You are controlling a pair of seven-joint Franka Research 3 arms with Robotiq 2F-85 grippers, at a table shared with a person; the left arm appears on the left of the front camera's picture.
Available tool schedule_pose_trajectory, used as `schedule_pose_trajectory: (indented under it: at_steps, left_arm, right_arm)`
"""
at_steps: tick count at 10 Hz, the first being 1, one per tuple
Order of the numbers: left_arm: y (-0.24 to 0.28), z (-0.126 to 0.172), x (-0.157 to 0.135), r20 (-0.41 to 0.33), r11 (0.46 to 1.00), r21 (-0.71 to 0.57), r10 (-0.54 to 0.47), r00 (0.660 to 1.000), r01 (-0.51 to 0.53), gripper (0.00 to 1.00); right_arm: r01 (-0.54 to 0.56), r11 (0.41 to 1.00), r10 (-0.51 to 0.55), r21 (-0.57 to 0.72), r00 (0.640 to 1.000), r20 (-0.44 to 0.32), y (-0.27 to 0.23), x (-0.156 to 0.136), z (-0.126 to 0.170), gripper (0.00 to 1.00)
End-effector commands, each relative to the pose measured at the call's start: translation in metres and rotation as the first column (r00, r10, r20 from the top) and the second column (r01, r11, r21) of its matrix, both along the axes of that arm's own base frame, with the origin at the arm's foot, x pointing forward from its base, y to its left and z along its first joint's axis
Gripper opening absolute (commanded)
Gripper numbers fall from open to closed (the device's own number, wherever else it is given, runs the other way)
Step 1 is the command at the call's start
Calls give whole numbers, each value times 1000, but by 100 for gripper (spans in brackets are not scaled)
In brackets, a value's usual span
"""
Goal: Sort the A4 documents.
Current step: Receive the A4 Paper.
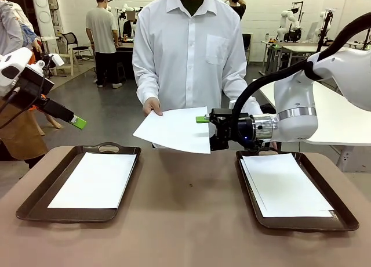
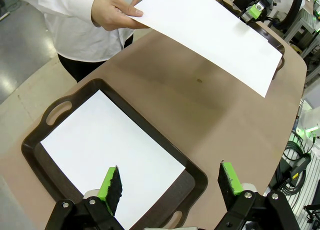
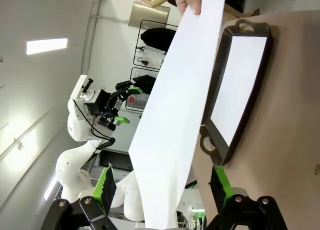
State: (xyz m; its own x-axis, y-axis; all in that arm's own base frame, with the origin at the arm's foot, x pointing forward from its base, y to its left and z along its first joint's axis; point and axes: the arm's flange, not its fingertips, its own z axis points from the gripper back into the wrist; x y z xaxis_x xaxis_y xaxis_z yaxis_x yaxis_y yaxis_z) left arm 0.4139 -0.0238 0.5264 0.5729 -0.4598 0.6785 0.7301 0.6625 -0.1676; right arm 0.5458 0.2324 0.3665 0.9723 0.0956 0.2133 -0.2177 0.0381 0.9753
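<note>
White A4 sheet [image 1: 174, 129] held out by person's hand [image 1: 152, 106]; right gripper [image 3: 162, 190] jaws wide apart around its edge (not clamped). Left gripper [image 2: 170, 182] open above left tray [image 2: 42, 127].

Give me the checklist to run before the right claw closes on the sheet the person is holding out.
1. Right claw open: ok.
2. Held sheet lies between its fingers: ok.
3. Person's hand grips the far edge, away from the claw: ok.
4. Right tray has a document lying flat in it: ok.
5. Left claw open, above the left tray, off the handover: ok.
6. Which tray this sheet belongs in: cannot tell.
</note>
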Motion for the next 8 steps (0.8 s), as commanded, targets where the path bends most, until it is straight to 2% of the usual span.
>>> schedule_pose_trajectory:
  at_steps: [1,2,3,4,5,6,7,8]
  left_arm:
    - [1,0,0,2,1000,7,-6,1000,6,100]
    - [1,0,0,2,1000,7,-6,1000,6,100]
    - [1,0,0,2,1000,7,-6,1000,6,100]
    - [1,0,0,2,1000,7,-6,1000,6,100]
    - [1,0,0,2,1000,7,-6,1000,6,100]
    - [1,0,0,2,1000,7,-6,1000,6,100]
    - [1,0,0,2,1000,7,-6,1000,6,100]
    - [1,0,0,2,1000,7,-6,1000,6,100]
  right_arm:
    - [21,1000,-21,3,1000,6,11,6,-4,100]
    - [12,1000,-12,10,1000,18,11,7,-4,100]
    - [-1,1000,0,13,999,38,11,6,-2,85]
    - [-3,1000,2,11,1000,31,11,7,-3,82]
    - [5,1000,-6,12,1000,21,10,8,-3,67]
    - [14,1000,-14,12,1000,10,11,9,-3,64]
    - [17,1000,-17,16,1000,-1,11,9,-3,49]
    - [21,1000,-21,17,1000,-6,11,9,-4,45]
